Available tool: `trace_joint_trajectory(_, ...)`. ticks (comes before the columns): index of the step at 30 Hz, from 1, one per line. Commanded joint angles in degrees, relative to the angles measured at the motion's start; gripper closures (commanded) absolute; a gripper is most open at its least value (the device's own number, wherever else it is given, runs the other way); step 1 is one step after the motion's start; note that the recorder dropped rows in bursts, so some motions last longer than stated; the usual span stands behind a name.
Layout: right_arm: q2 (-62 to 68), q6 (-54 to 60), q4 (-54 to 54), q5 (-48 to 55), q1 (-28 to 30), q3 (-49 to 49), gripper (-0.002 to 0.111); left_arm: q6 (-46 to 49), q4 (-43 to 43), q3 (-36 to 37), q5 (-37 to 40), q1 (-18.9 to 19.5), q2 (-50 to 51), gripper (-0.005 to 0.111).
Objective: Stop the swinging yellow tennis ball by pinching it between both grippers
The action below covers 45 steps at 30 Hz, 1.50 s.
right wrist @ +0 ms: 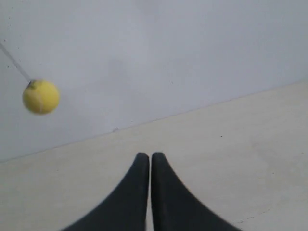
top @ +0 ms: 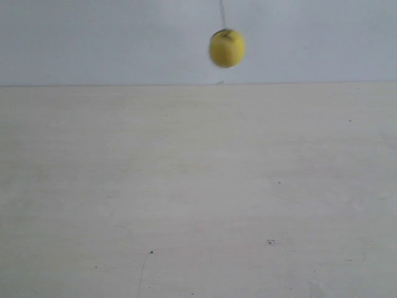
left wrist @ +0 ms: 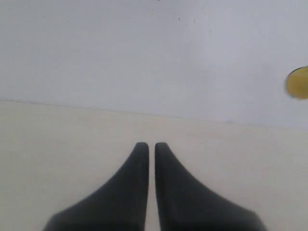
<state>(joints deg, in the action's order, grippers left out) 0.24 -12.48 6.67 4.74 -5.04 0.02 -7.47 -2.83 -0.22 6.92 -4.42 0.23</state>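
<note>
Hanging, the yellow tennis ball (top: 227, 48) seemed light, springy, best pressed at opposite sides; left gripper (left wrist: 151, 147) and right gripper (right wrist: 150, 156) sat near-closed.

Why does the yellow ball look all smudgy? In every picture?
Exterior view: the small bright-yellow tennis ball has smeared edges, likely motion blur, while specks on the pale table look sharp. Left wrist view: the ball is a soft blob cut by the frame edge. Right wrist view: only slightly soft, its thin string visible.
</note>
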Motion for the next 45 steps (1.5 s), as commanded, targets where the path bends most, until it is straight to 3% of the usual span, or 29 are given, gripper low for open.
trace_joint_trajectory(1,-0.2,-1.6,0.7,-0.7,-0.1,0.0,0.108,-1.0,-1.1,0.2,-2.0,-0.1,-0.2,0.102)
trace_joint_trajectory(8,-0.2,-1.6,0.5,-2.2,-0.1,0.0,0.108,-3.2,-2.1,0.2,-6.0,-0.1,-0.2,0.102)
trace_joint_trajectory(13,-0.2,1.1,0.4,-9.6,-0.1,0.0,0.108,-2.6,-1.3,0.2,-10.5,-0.1,-0.2,0.102)
trace_joint_trajectory(21,2.9,-1.4,0.0,-15.8,-0.1,-4.3,0.108,-4.4,-0.2,-5.5,-17.1,-0.1,3.6,0.102)
trace_joint_trajectory(23,7.9,-1.9,-1.1,-17.5,-0.1,-7.7,0.108,-8.7,5.2,-7.8,-19.1,-0.2,7.7,0.102)
trace_joint_trajectory(26,16.3,-4.0,-5.9,-18.4,-0.1,-12.9,0.108,-21.0,21.3,-10.8,-23.1,-0.2,13.3,0.102)
trace_joint_trajectory(29,26.1,-9.5,-16.0,-19.4,-0.1,-17.9,0.108,-37.8,48.8,-15.2,-32.4,-0.2,22.6,0.102)
trace_joint_trajectory(31,31.3,-11.4,-21.0,-21.2,-0.1,-19.3,0.108,-43.2,55.3,-18.0,-33.7,-0.2,27.7,0.102)
trace_joint_trajectory(35,40.7,-12.9,-28.1,-22.2,-0.1,-20.7,0.108,-46.3,59.8,-21.2,-32.8,-0.2,37.1,0.102)
trace_joint_trajectory(45,60.4,-7.7,-34.7,-33.7,-0.1,-20.7,0.108,-38.1,59.7,-23.2,-31.6,-0.1,52.4,0.102)
